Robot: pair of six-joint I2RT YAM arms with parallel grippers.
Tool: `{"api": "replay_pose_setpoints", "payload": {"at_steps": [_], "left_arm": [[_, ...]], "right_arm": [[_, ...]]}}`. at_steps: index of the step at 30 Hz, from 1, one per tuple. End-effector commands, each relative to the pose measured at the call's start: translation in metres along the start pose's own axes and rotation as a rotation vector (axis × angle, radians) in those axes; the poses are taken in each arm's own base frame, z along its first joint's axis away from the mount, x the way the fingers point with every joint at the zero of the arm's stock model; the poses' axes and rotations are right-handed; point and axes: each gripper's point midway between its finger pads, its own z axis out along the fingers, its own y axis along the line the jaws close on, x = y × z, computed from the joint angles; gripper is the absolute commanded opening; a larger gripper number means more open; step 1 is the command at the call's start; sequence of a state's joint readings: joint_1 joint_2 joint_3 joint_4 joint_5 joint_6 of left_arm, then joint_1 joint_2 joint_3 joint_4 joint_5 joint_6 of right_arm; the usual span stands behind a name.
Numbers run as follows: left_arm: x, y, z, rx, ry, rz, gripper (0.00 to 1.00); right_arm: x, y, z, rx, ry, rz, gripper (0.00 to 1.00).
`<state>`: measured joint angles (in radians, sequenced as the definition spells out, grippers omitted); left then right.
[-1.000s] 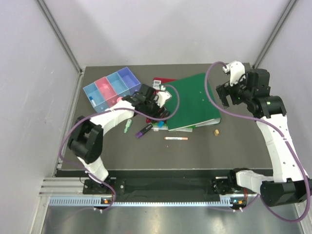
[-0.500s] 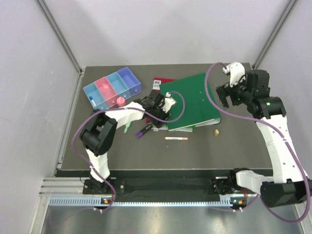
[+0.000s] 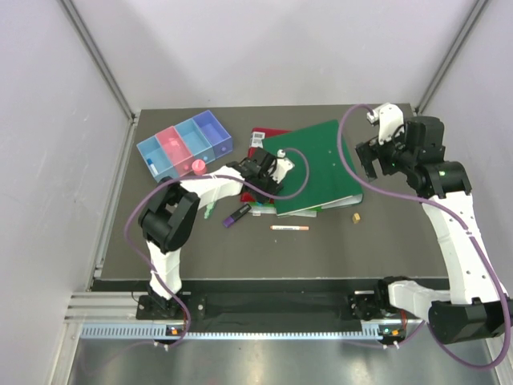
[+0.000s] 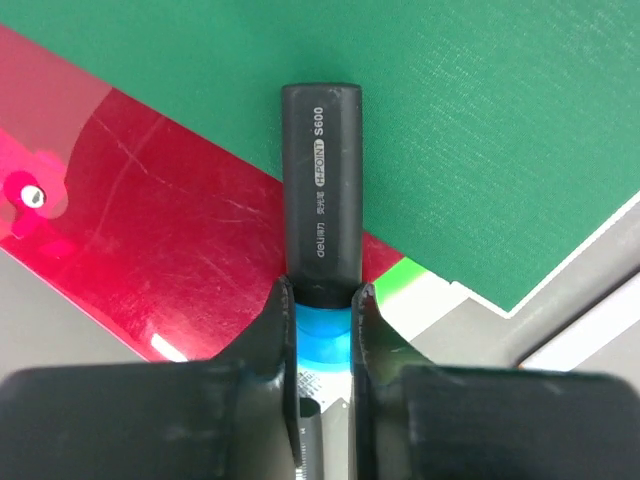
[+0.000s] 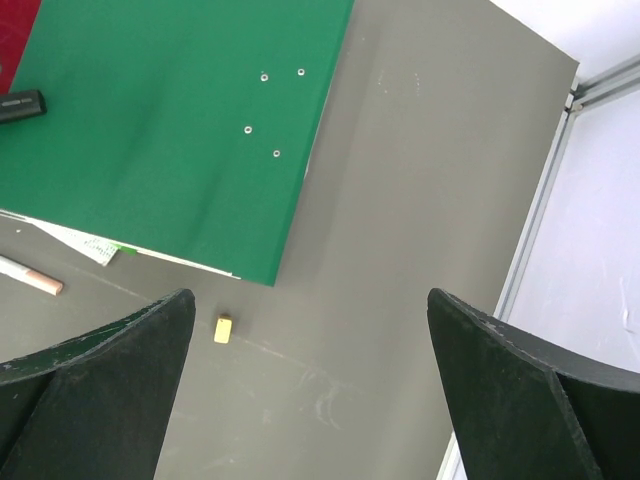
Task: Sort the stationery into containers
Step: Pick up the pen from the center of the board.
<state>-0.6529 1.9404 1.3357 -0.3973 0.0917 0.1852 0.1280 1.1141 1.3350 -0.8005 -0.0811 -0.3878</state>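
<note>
We see left claw (image 4: 320, 312) just narrowed onto black-capped blue plastic marker (image 4: 320, 180); grasp looks made, lift next; right claw (image 5: 310, 305) wide, empty.

The left arm (image 3: 164, 224) bends sharply at the elbow near its base, and its white forearm reaches right and away across the table. The left gripper (image 4: 322, 300) points mostly down, its two black fingers (image 4: 278, 325) set close together and pinching the blue band of a marker (image 4: 321, 180). The right arm (image 3: 457, 241) rises along its own side, wrist turned inward and held well above the table. The right gripper (image 5: 310, 300) is spread wide, with nothing between its fingers.
</note>
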Motion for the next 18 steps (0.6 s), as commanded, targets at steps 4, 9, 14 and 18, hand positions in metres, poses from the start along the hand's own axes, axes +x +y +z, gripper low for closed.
{"api": "replay_pose_setpoints", "payload": {"at_steps": [4, 9, 14, 18], "left_arm": [[-0.007, -0.003, 0.003, -0.012, -0.016, 0.011, 0.0], [-0.028, 0.009, -0.019, -0.072, -0.064, 0.002, 0.0], [-0.059, 0.035, -0.059, -0.169, -0.155, -0.019, 0.0], [-0.079, 0.066, -0.101, -0.26, -0.239, -0.057, 0.0]], "right_arm": [[-0.012, -0.001, -0.008, 0.01, -0.054, 0.019, 1.0], [-0.008, 0.0, -0.008, 0.005, -0.046, 0.018, 1.0], [-0.003, 0.004, -0.003, -0.013, -0.028, 0.019, 1.0], [0.011, 0.014, 0.008, -0.058, 0.01, 0.028, 1.0]]}}
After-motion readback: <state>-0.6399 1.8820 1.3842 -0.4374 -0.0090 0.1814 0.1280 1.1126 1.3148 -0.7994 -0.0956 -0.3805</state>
